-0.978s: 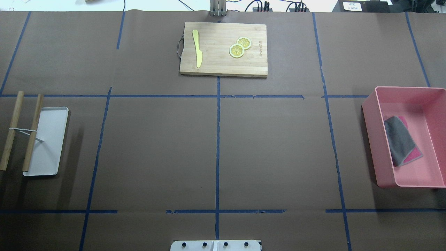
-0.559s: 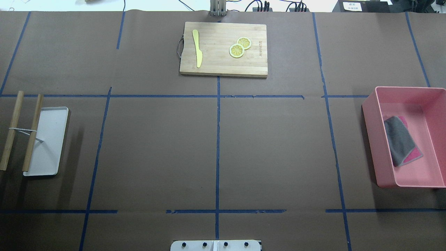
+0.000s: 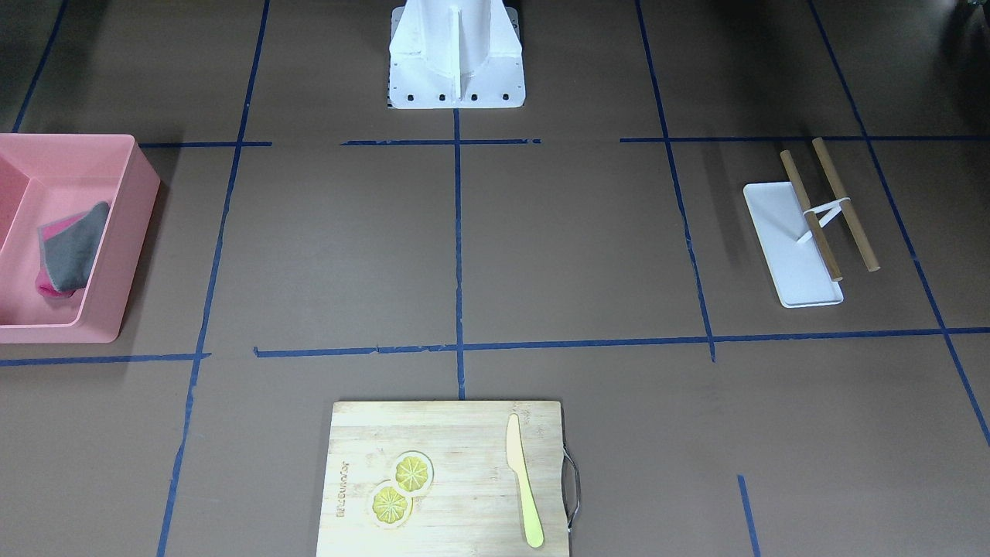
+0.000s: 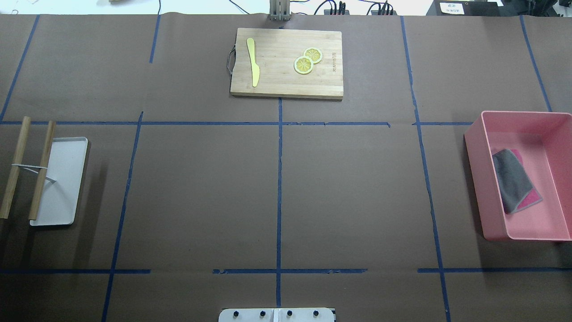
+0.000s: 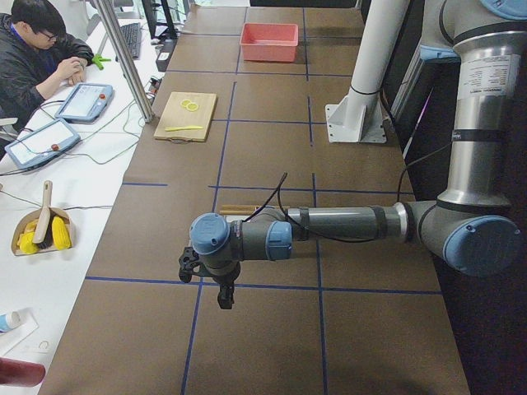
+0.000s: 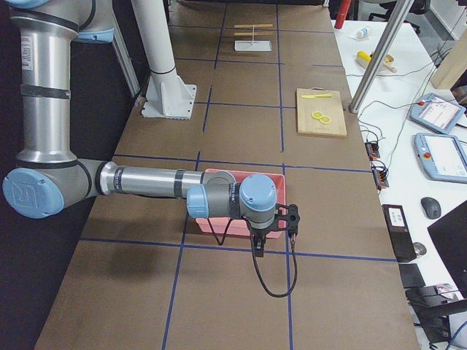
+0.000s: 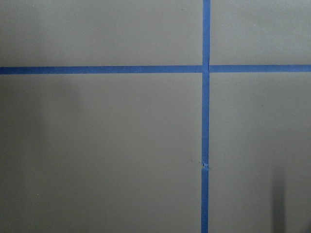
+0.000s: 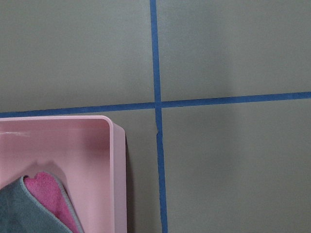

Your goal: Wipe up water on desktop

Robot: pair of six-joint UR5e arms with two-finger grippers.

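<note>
Desktop (image 4: 201, 188), dark brown and flat, lies under both my arms. Its long axis runs from my left to my right, and blue tape lines (image 4: 279, 179) cross it in a grid.

My left gripper (image 5: 232, 283) hangs above bare surface near a tape crossing and touches nothing. My right gripper (image 6: 292, 220) hangs just off the near corner of the pink bin (image 4: 473, 147). Only the side cameras show either gripper, and the jaws of both are wide open.

A folded grey and pink cloth (image 4: 514, 179) lies inside the bin at my right. At my left a white tray (image 4: 62, 179) lies beside two wooden sticks (image 4: 42, 170). On the far side a bamboo cutting board (image 4: 286, 85) carries a yellow knife (image 4: 253, 62) and two lemon slices (image 4: 304, 65).
</note>
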